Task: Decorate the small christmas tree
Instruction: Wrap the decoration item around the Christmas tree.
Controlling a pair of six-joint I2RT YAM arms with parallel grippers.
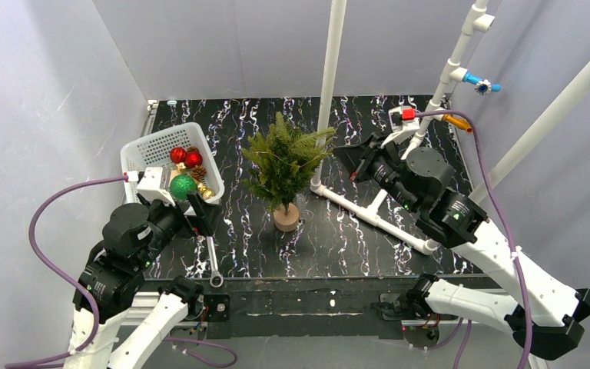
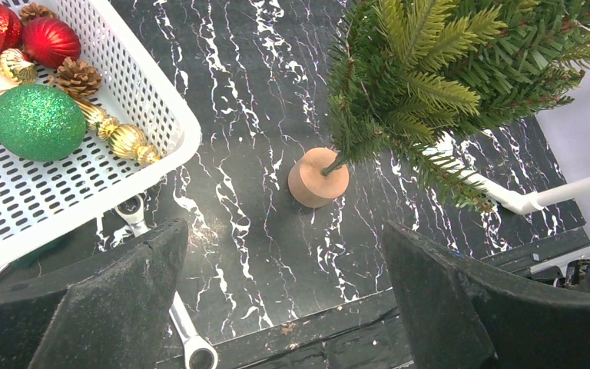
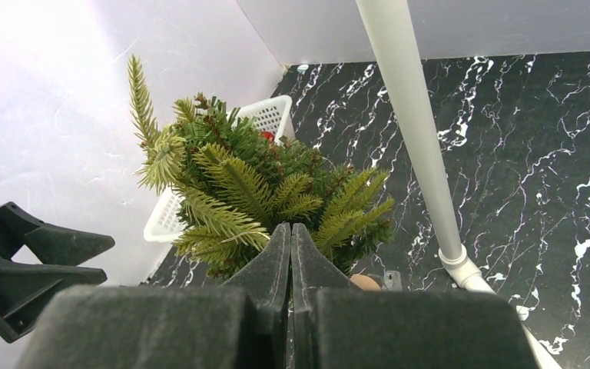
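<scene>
The small christmas tree (image 1: 284,163) stands upright on its round tan base (image 1: 286,217) mid-table, bare of ornaments. A white basket (image 1: 133,150) to its left holds a green glitter ball (image 2: 38,121), red balls (image 2: 50,42), a gold ornament (image 2: 127,141) and a pine cone (image 2: 77,75). My left gripper (image 1: 202,217) hovers open and empty at the basket's near right corner; in its wrist view the gripper (image 2: 283,231) frames bare table before the tree base (image 2: 319,177). My right gripper (image 1: 342,155) is shut and empty, close to the tree's right side, its tips (image 3: 290,231) pointing at the branches (image 3: 253,184).
A white pipe upright (image 1: 330,77) rises just behind and right of the tree, its floor pipe (image 1: 369,211) running diagonally under my right arm. A silver wrench (image 1: 213,265) lies near the table's front edge by my left gripper. White walls enclose the table.
</scene>
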